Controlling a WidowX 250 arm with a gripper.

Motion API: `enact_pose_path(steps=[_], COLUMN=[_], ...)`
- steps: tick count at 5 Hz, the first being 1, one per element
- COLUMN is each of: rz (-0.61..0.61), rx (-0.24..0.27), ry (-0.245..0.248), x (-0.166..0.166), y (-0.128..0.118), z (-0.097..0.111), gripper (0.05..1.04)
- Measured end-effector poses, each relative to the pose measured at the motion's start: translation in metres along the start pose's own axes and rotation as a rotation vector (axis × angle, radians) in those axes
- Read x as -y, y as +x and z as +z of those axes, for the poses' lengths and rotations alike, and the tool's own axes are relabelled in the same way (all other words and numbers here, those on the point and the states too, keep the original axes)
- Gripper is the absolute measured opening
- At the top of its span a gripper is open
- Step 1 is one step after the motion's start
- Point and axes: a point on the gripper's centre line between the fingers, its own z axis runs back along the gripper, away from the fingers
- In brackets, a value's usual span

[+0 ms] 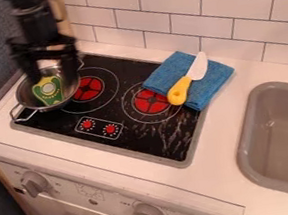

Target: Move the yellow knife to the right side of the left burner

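Note:
The yellow knife [179, 90] lies slantwise on a folded blue cloth, its white blade pointing up toward the wall. Its yellow handle reaches down to the cloth's lower left edge, beside the right burner [151, 101]. To the left is the left burner [89, 88], a red disc with a ring around it, partly covered by a metal pot. My gripper [52, 67], somewhat blurred, hangs at the upper left over the pot, well away from the knife. Its two fingers stand apart, open, with nothing seen between them.
The metal pot [68, 96] holds a green avocado-like toy [49, 92] on the stove's left side. The blue cloth [211, 86] overlaps the stove's back right corner. A grey sink [246, 140] with a dark faucet is at the right, and a tiled wall runs behind.

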Motion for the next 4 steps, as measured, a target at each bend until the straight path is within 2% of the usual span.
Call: enact_pose_path(steps=[1, 2, 3, 4], rz=[-0.116, -0.169, -0.169, -0.175], rx=[0.042, 0.039, -0.012, 0.010], ry=[0.041, 0.038, -0.009, -0.022], x=[0.053, 0.095, 0.124, 0.133], y=[0.005, 0.004, 0.006, 0.014], z=[0.017, 0.016, -0.023, -0.044], gripper=[0.999, 0.999, 0.999, 0.999])
